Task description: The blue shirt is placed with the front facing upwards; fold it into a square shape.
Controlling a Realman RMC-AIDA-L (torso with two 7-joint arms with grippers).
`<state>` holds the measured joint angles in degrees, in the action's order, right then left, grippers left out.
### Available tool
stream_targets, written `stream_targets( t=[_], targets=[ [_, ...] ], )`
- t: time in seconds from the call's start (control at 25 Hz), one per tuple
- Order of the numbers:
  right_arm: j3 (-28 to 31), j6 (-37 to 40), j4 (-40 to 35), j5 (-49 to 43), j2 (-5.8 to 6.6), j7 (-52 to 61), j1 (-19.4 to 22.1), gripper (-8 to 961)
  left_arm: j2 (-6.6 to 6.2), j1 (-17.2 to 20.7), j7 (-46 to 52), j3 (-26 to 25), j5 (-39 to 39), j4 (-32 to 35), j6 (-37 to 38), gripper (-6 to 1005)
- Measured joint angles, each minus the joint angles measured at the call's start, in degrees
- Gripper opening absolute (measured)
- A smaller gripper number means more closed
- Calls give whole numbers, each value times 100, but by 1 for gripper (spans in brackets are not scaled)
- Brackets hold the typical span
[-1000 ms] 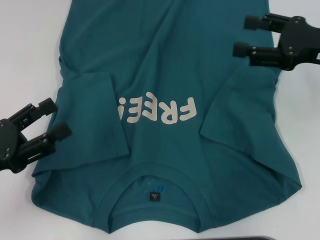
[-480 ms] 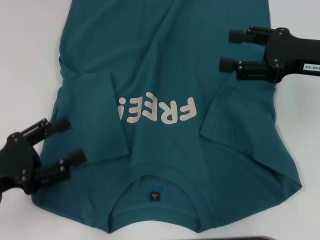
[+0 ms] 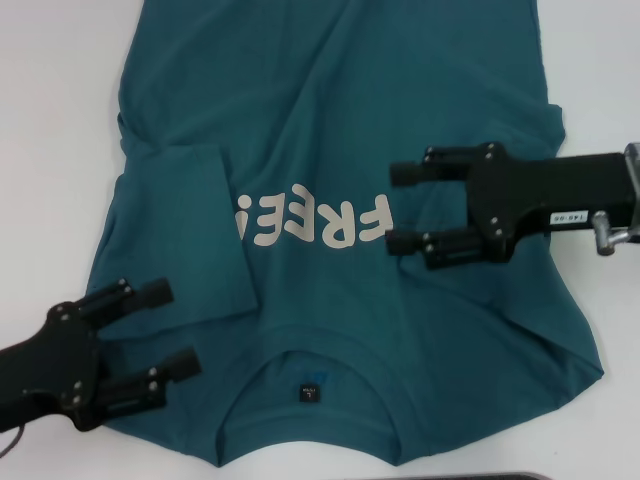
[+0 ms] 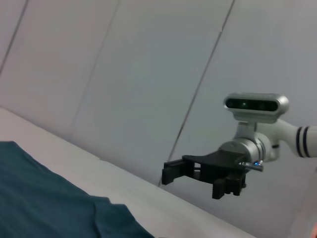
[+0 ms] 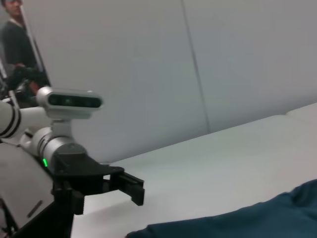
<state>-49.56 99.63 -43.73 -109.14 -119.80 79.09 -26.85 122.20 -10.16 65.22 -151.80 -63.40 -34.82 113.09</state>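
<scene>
Both my grippers have moved inward over the shirt [image 3: 330, 130]: left gripper [image 3: 172, 330] at 7 o'clock, right gripper [image 3: 398, 205] at 3, both wide. Soft cotton, collar nearest me, long axis running 6 to 12.

Lighting was bright, even and diffuse from overhead. The white table [image 3: 60, 120] was nearly washed out, and shadows under the shirt [image 3: 330, 100] edges were faint. Both wrist views were softer and slightly hazy, with pale walls [image 4: 148, 74] dimmer.
</scene>
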Motion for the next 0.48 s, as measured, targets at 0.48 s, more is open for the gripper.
stream_targets(
  t=[0.48],
  targets=[
    [-157,39,182,-8,0,-17,39,853,28,76,40,10,222,19,35,874]
  ],
)
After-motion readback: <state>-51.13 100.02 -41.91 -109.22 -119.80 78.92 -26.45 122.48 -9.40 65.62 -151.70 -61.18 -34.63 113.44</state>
